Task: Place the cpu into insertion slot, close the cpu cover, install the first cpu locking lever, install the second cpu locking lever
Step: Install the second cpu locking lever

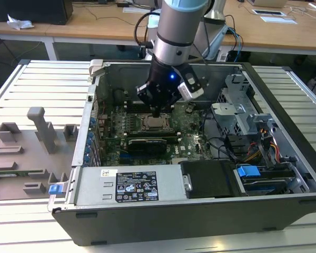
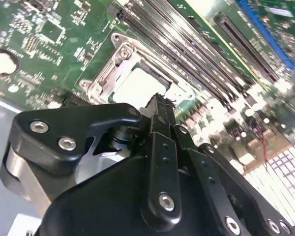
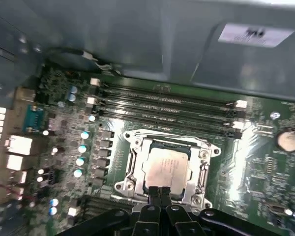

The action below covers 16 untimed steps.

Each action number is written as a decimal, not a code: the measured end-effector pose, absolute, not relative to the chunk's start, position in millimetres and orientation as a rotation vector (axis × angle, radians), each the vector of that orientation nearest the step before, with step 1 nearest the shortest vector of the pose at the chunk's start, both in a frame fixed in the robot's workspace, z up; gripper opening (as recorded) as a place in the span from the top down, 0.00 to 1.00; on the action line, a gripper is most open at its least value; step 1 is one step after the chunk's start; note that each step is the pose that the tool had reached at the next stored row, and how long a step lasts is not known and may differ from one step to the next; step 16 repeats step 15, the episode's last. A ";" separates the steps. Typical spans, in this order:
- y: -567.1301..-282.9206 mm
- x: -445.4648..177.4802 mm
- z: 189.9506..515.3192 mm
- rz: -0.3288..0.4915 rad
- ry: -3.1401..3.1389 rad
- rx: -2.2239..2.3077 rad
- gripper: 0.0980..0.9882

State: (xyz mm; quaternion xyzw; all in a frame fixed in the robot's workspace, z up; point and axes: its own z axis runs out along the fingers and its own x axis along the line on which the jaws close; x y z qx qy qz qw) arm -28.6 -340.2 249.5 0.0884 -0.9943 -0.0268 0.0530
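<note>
Cpu (image 3: 164, 167) lies seated in the insertion slot (image 3: 137, 169), its pale silvery top facing up, and the cpu cover (image 3: 206, 167) appears folded down around it as a metal frame. My gripper (image 3: 160, 192) hangs directly above the cpu, jaws pressed together and holding nothing, tips pointing straight down. In the exterior view my gripper (image 1: 157, 110) stands over the socket in the middle of the green motherboard (image 1: 192, 142). Long black memory slots (image 3: 167, 105) run parallel along the socket's far side, close by. The case wall (image 3: 137, 39) rises beyond them, so open room is mostly upward.
</note>
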 end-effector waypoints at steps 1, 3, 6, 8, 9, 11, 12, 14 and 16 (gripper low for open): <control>-340.1 -28.7 253.4 -0.082 -3.023 0.269 0.99; -340.1 -28.7 261.3 -0.081 -3.023 0.269 0.99; -340.1 -28.7 273.0 -0.081 -3.023 0.269 0.99; -340.1 -28.7 275.3 -0.082 -3.023 0.269 0.99; -340.1 -28.7 275.4 -0.082 -3.023 0.269 0.99; -340.1 -28.7 275.6 -0.082 -3.023 0.269 0.99; -340.1 -28.7 275.8 -0.081 -3.023 0.269 0.99; -340.1 -28.7 276.1 -0.082 -3.023 0.269 0.99; -340.1 -28.7 276.1 -0.082 -3.023 0.269 0.99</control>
